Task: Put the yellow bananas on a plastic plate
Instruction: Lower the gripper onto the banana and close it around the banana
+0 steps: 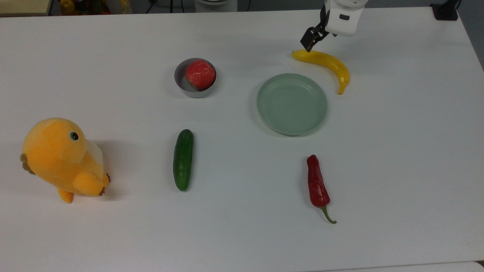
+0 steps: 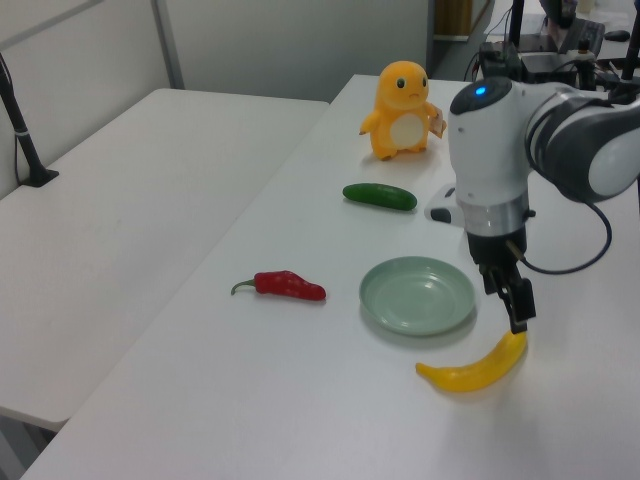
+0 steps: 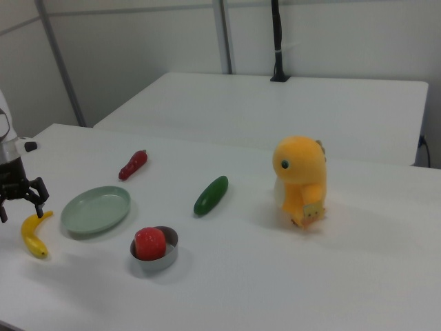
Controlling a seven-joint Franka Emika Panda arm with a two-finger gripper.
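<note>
The pincer [image 3: 22,204] points straight down, its fingers spread apart.

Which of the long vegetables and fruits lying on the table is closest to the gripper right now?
The yellow banana. The gripper hangs right over its blunt end, while the cucumber and red chili pepper lie far across the table.

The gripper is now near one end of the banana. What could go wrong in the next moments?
1. The gripper sits over the tip of the yellow banana, not its middle; a grasp there may let the curved, glossy fruit swing or slip out.
2. The banana lies close beside the plastic plate; a push instead of a grasp could slide it against the rim and shift the plate.
</note>
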